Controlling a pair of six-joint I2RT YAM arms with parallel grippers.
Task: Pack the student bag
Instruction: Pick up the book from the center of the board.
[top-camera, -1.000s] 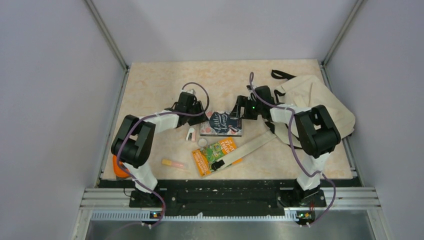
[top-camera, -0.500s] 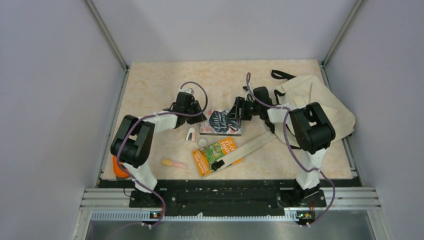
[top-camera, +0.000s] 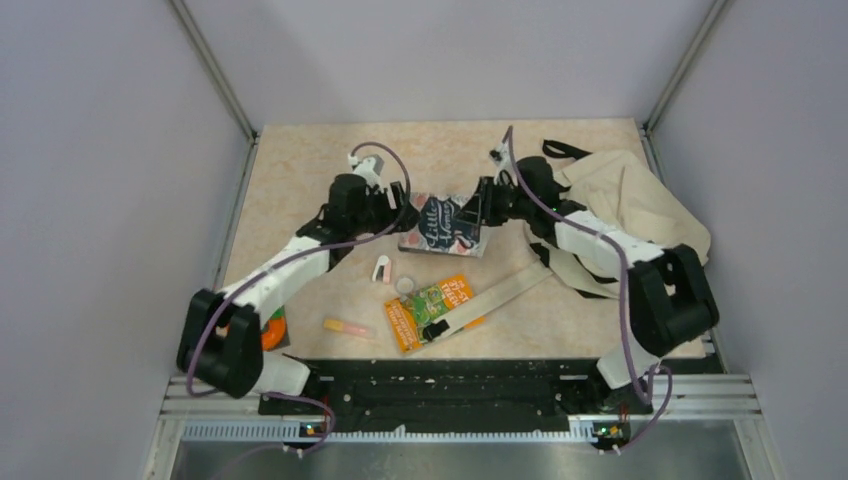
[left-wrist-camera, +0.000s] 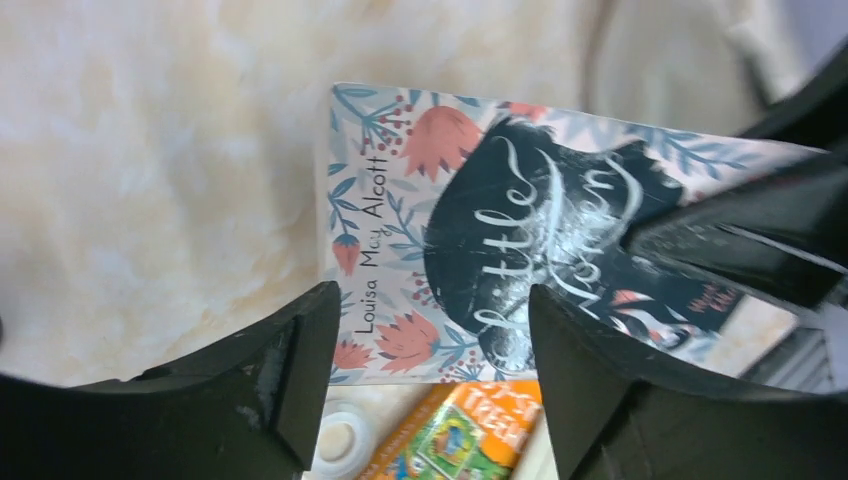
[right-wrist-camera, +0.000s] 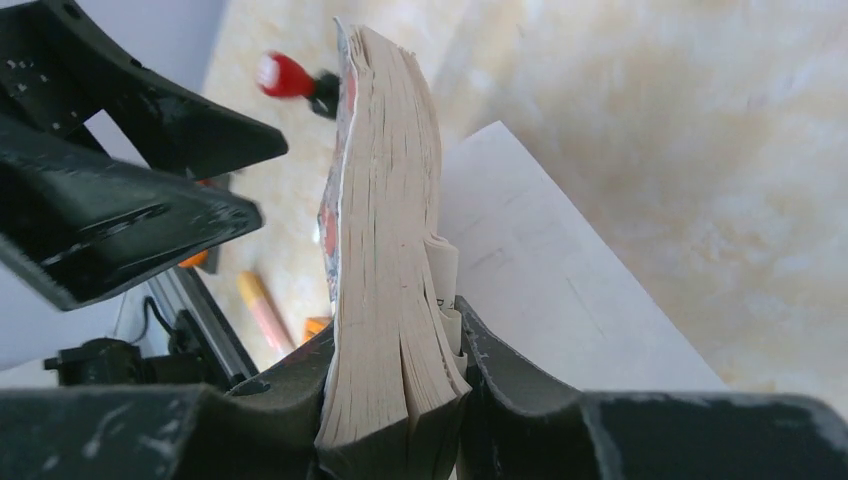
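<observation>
Along the desk's near edge, around its middle, lies an orange book (top-camera: 415, 305) with the bag's long beige strap (top-camera: 505, 288) trailing across it, which would drag if the bag were pulled, and a pink-and-yellow marker (top-camera: 347, 327) sits just to its left; neither is packed yet

Further in, at mid-desk, the two arms meet over a flowered paperback (left-wrist-camera: 520, 230). The right gripper (right-wrist-camera: 395, 400) has its jaws clamped on the paperback, with the front cover and page block squeezed between, but the white back leaf hangs open outside them, so it isn't held as one closed slab. It looks tipped up off the desk. The left gripper (left-wrist-camera: 428, 330) hangs on the opposite side with jaws apart, pinching nothing; probably there to steady the paperback

Farthest off, the student bag (top-camera: 640, 200) slumps against the desk's right edge toward the far right corner, its mouth not clearly visible, so the paperback likely has to travel rightward and the opening be found first
</observation>
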